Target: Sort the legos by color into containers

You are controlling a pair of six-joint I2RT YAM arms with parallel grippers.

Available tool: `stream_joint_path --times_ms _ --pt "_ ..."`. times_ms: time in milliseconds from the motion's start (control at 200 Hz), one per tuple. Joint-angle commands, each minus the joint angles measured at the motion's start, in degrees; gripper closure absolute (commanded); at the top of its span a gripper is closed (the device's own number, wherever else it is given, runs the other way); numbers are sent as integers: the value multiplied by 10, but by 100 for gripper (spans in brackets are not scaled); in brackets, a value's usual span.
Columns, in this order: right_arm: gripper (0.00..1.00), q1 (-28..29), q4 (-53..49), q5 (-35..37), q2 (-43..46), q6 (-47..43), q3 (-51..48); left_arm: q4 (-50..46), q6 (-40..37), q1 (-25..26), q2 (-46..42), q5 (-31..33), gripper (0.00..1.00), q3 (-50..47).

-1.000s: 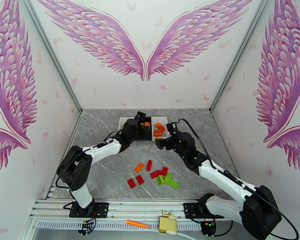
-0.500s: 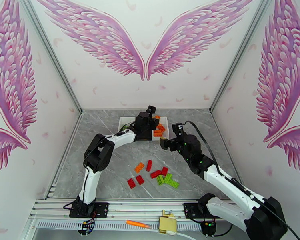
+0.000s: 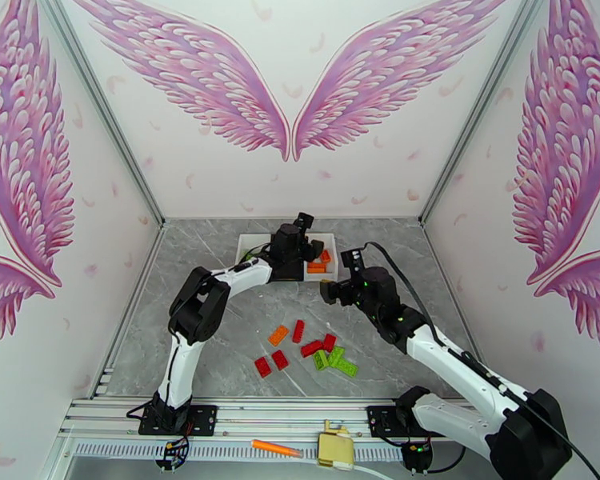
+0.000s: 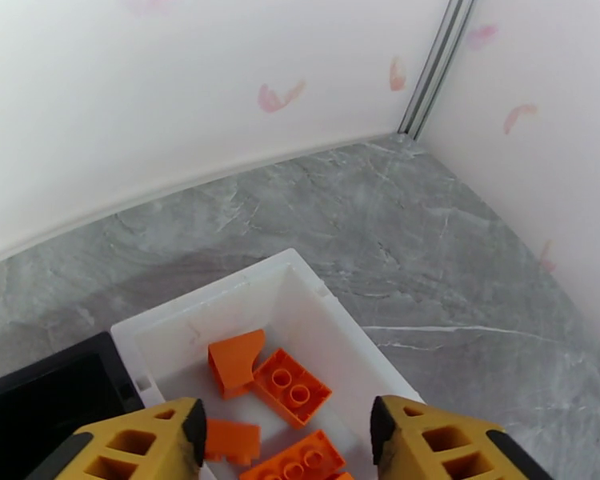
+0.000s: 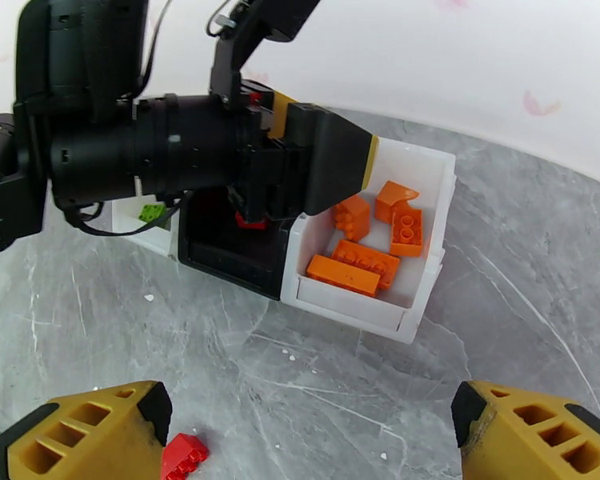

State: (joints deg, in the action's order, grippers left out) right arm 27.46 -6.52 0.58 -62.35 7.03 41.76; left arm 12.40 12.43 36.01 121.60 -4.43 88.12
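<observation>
My left hand [image 4: 288,442] hangs open, empty, above the tray [image 4: 212,302] of orange legos [image 4: 292,387]; next I should fetch the loose orange brick [image 3: 278,335].

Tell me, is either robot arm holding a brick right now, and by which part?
Nothing is held. The left pincer hangs open above the white tray of orange bricks; the right pincer is open and empty too.
</observation>
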Motion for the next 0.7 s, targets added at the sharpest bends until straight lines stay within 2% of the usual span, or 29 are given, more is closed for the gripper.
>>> stream_joint_path --times_ms 0,180,345,535,695 --pt "3 2 -49 -44 -15 -35 32 22 -5 0 -103 19 29 -58" --pt "2 33 -131 -91 -46 -134 78 36 21 -18 -215 36 10 -182" --pt "1 81 -221 -70 -100 -232 136 34 47 -64 -320 27 2 -295" --pt "1 141 -301 -42 -186 -294 202 -8 46 -118 -415 40 1 -373" --pt "1 187 -342 -42 -254 -329 245 -12 47 -158 -451 53 1 -407"
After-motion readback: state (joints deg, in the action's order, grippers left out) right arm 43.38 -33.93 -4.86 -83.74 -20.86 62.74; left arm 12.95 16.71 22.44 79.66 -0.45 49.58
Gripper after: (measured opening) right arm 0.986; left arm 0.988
